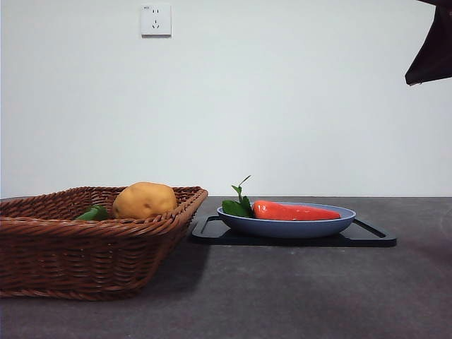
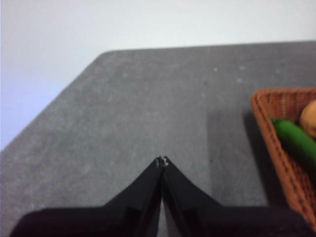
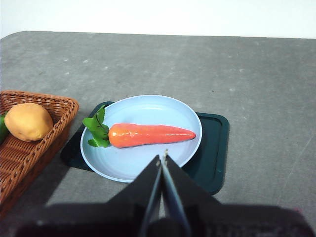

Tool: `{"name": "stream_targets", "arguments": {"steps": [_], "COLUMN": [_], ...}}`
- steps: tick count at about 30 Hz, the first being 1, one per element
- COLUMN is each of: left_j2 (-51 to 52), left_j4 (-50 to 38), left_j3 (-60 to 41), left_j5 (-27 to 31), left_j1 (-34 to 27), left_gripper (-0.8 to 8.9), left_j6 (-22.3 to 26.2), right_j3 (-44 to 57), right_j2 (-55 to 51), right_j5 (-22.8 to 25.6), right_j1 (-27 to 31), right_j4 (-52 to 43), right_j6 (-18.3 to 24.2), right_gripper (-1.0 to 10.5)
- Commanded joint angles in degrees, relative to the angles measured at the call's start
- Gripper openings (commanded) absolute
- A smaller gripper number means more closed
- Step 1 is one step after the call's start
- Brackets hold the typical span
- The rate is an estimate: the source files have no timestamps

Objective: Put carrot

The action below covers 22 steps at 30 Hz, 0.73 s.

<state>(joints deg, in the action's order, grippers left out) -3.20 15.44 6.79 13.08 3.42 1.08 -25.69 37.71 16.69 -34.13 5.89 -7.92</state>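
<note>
The carrot (image 1: 295, 210) (image 3: 150, 135), glossy orange-red with green leaves (image 3: 97, 130) at its thick end, lies in a light blue plate (image 1: 282, 227) (image 3: 138, 168) on a dark tray (image 1: 371, 236) (image 3: 213, 148). My right gripper (image 3: 163, 159) is shut and empty, held above the plate's near rim, apart from the carrot; in the front view it shows only as a dark tip (image 1: 431, 53) at the top right corner. My left gripper (image 2: 161, 161) is shut and empty over bare table, away from the carrot.
A brown wicker basket (image 1: 63, 247) (image 3: 59, 106) (image 2: 276, 143) stands left of the tray. It holds a yellow-brown potato (image 1: 144, 200) (image 3: 27, 121) and a small green vegetable (image 1: 93, 212) (image 2: 296, 140). Grey table (image 1: 282, 296); a white wall with a socket (image 1: 156, 20) behind.
</note>
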Motion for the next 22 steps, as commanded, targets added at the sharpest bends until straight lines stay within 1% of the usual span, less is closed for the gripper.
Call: {"name": "stream_targets", "arguments": {"steps": [1,5,9,22], "left_j2": [1.11,2.86,3.13,3.10], "left_j4": [-2.08,-2.23,-3.41,-3.87], "left_j3": [-1.84,-3.39,-4.28,-5.57], "left_j5": [-0.04,-0.09,-0.02,0.04], "left_j1": [-0.15,-0.13,-0.13,-0.13], "left_gripper": [0.08,0.08,0.08,0.08], "left_j6": [0.44,-0.17,-3.06,-2.99], "right_j3": [-0.44,-0.44,-0.44,-0.44], "right_j2": [0.13,0.13,0.13,0.13], "right_j5": [0.26,0.26,0.24,0.26], "right_j1": [-0.39,-0.39,-0.39,-0.39], "right_j4": [-0.72,-0.72,-0.72,-0.72], "right_j6": [-0.57,-0.57,-0.57,-0.57], "right_gripper": [0.1,0.1,0.1,0.1]}}
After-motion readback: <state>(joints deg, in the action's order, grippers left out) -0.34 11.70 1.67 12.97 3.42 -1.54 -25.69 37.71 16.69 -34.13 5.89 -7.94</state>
